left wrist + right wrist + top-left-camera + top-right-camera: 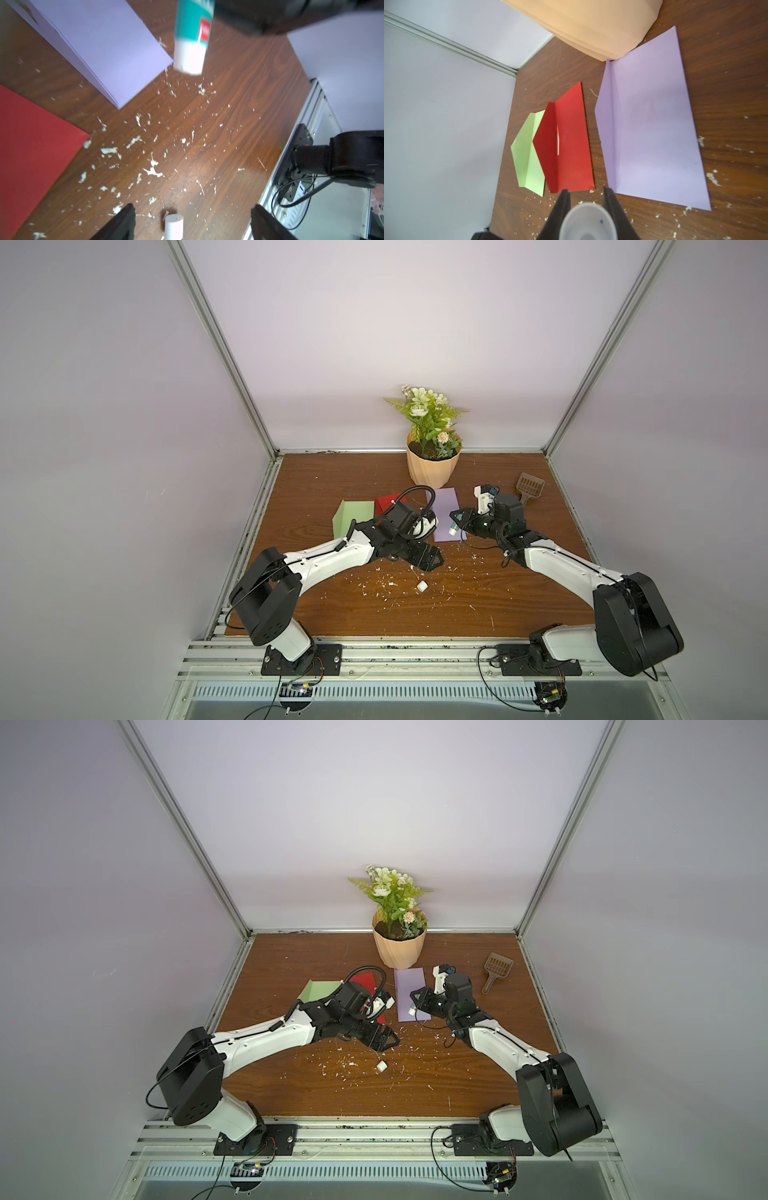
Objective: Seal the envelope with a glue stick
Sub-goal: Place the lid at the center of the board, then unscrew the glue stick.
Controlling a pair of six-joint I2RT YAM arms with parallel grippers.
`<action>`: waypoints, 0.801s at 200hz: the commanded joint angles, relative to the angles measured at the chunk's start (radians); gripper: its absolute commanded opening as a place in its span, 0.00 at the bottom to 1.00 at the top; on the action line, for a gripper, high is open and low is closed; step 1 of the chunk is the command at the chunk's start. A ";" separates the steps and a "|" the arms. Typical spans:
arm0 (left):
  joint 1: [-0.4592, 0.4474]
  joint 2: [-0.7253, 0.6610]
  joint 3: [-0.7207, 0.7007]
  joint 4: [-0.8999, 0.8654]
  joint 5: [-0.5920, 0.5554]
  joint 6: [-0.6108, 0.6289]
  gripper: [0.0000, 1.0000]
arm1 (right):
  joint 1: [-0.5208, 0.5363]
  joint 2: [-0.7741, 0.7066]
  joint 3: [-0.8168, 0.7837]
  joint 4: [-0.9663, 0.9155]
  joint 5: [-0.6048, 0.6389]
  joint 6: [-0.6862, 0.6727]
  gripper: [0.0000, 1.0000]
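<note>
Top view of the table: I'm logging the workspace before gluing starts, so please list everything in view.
glue stick: one, white-green, uncapped, over the purple envelope
cap: one, white, on the table, centre-front
purple envelope: one, purple, mid-table
red envelope: one, red, left of purple
green envelope: one, green, leftmost
flower pot: one, peach, back wall
scoop: one, brown, back right
flecks: many, white, scattered over table
table: one, brown wood
left gripper: one, black, open near cap
right gripper: one, black, shut on glue stick

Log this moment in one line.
right fingers: shut on glue stick | left fingers: open above cap on table | purple envelope: flap open
</note>
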 commanded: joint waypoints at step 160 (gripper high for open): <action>0.030 0.090 0.063 0.308 0.055 -0.082 0.53 | 0.120 -0.062 -0.079 0.320 -0.138 0.271 0.00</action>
